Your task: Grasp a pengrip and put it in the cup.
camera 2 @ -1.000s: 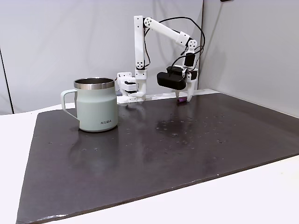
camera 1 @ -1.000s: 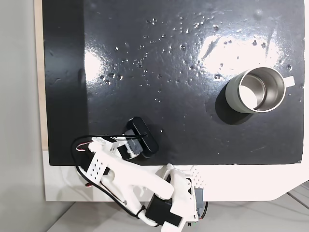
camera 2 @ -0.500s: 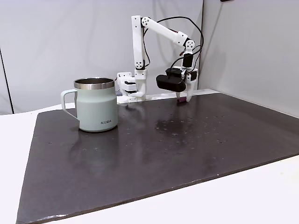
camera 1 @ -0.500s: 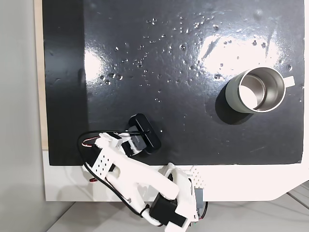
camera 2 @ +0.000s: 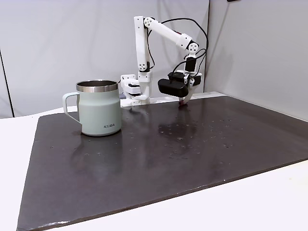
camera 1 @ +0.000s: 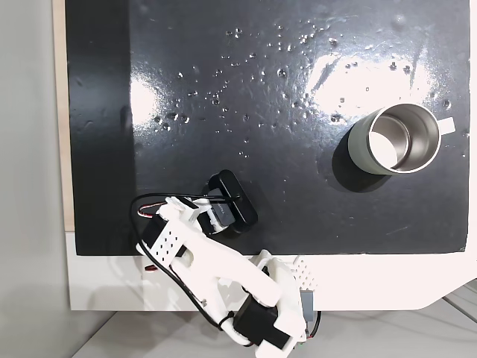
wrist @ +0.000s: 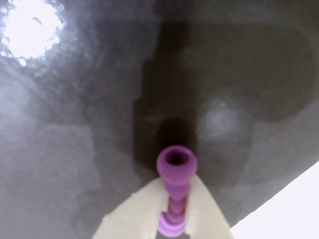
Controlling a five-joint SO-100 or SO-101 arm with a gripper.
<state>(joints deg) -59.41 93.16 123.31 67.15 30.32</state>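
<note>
Pengrip [wrist: 175,191], small and purple, sits pinched between the two pale fingers [wrist: 133,216] of the arm, its open end facing toward the wrist camera and its ribbed body caught in the notch between them, so the jaws are clenched on it. In the side-on fixed view the gripper [camera 2: 182,101] hangs low above the far edge of the dark mat [camera 2: 159,159], and a speck of purple shows at its tip, just off the surface. From above, the white arm [camera 1: 201,261] reaches over the near edge of the mat, with a black block on its wrist hiding the tip. The cup [camera 1: 395,139] stands upright well apart from the arm, toward the right of the overhead picture, its shiny inside bare; in the side-on fixed view the cup [camera 2: 97,107] shows a pale green wall and a handle on its left. The white bench [camera 2: 269,202] carries the mat.
</note>
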